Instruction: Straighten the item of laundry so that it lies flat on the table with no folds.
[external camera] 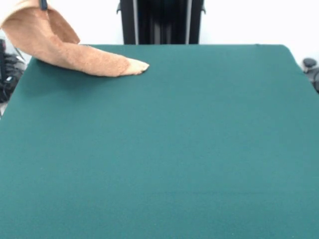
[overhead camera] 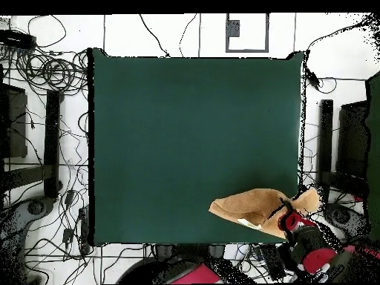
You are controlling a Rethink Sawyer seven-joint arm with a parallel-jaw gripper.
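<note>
Golden-tan towel (external camera: pixel 75 52) hanging lifted from tool (external camera: pixel 43 4), tool pinching its corner, table (external camera: pixel 174 149) below.

Only the towel (external camera: pixel 75 52) occupies the table (external camera: pixel 174 149).

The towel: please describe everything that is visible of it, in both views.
The towel is golden-tan and looks like soft terry cloth. It is not flat: one end hangs lifted from the gripper at the top left of the front view, and the cloth slopes down in folds to a narrow end resting on the green table. Overhead, it lies bunched near the table's corner close to the robot, one part reaching over the table's edge beside the red arm. A small white tag is visible on its lower edge there.
</note>
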